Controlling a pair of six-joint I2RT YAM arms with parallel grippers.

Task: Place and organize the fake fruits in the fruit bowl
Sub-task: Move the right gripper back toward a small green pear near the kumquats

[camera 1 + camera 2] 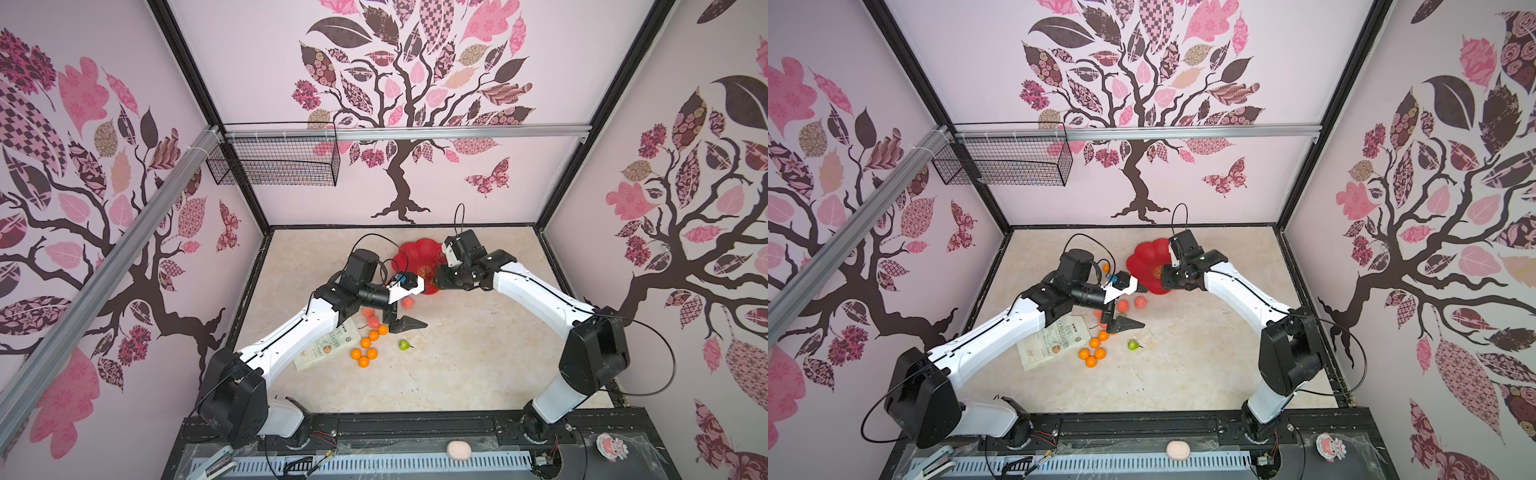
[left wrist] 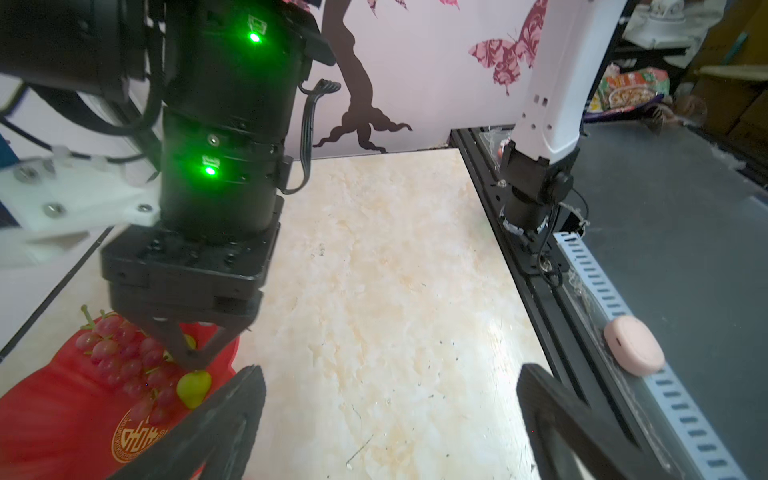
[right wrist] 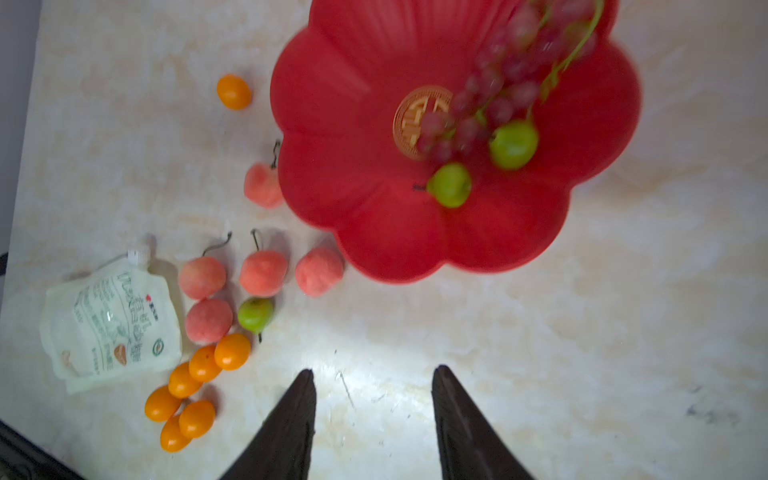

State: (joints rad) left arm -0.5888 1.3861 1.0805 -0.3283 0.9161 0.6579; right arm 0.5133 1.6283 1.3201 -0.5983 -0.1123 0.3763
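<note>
The red flower-shaped fruit bowl (image 1: 415, 253) (image 1: 1146, 257) (image 3: 353, 83) (image 2: 50, 407) holds a purple-red grape bunch (image 3: 498, 83) (image 2: 120, 353) and two green pears (image 3: 514, 143) (image 3: 450, 185). My right gripper (image 3: 374, 370) (image 2: 193, 361) hangs open and empty just above the bowl's edge. On the table lie several peaches (image 3: 262, 272), several oranges (image 3: 199, 365) (image 1: 365, 345), a lone orange (image 3: 234, 91) and two green pears (image 3: 255, 313) (image 1: 403, 344). My left gripper (image 1: 405, 326) (image 1: 1121, 326) (image 2: 390, 370) hovers open and empty beside the peaches and oranges.
A flat white printed pouch (image 1: 322, 349) (image 3: 112, 328) lies partly under the left arm, next to the oranges. A black wire basket (image 1: 274, 160) hangs on the back wall. A pink oval object (image 1: 458, 450) (image 2: 633, 351) rests on the front rail.
</note>
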